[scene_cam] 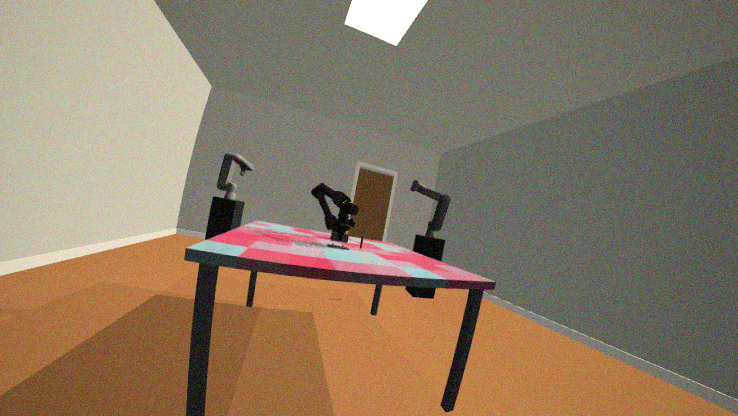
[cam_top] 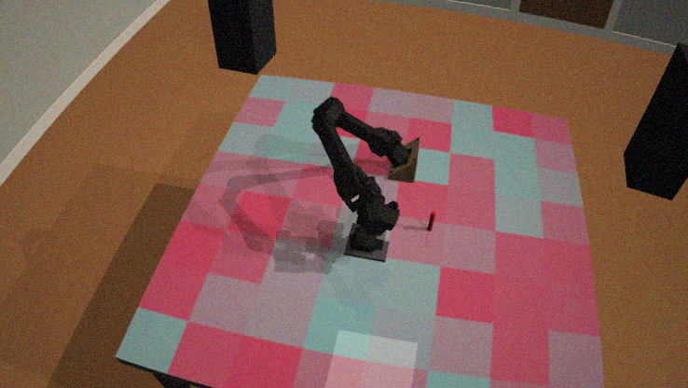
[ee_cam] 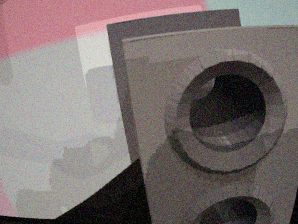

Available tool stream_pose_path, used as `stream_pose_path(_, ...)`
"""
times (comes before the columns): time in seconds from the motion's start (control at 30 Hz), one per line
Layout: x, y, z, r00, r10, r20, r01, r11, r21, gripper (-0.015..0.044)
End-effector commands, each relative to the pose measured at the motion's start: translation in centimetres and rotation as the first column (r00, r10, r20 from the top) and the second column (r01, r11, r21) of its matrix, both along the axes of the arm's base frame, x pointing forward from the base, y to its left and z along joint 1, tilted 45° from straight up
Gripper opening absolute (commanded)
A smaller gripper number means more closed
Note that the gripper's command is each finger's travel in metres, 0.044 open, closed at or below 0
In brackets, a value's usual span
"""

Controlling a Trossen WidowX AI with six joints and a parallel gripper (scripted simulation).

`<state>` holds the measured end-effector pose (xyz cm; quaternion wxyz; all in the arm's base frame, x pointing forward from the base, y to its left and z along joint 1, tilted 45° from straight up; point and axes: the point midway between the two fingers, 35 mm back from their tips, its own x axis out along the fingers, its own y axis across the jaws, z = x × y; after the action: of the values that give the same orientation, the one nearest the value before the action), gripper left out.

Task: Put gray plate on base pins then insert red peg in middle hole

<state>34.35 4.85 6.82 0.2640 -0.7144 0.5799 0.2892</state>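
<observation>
The gray plate (ee_cam: 150, 100) fills the right of the wrist view, with two of its round holes showing. The dark gray base (cam_top: 377, 256) (scene_cam: 338, 247) (ee_cam: 175, 25) lies on the table below it; its edge shows past the plate's far and left edges. The gripper (cam_top: 366, 241) is over the base in the top view, pointing down and shut on the gray plate. The gap between plate and base and the fit on the pins cannot be told; the pins are hidden. The red peg (cam_top: 432, 221) (scene_cam: 361, 242) stands upright on the table, right of the base.
The arm's wooden-looking mount (cam_top: 410, 168) stands behind the gripper on the patchwork table (cam_top: 464, 294). Black pedestals (cam_top: 242, 38) (cam_top: 657, 130) stand off the table; in the exterior view they carry other arms.
</observation>
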Motion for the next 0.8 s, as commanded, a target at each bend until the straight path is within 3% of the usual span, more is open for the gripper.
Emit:
stream_pose_path(0.0,0.0,-0.4,-0.3,1.000,0.005,-0.005,-0.005,1.000,-0.008,0.0000)
stream_pose_path(0.67,0.4,-1.4,-1.3,1.000,-0.001,0.005,0.001,1.000,0.001,0.0000)
stream_pose_path(0.77,0.4,-1.4,-1.3,1.000,-0.001,0.005,0.001,1.000,0.001,0.0079)
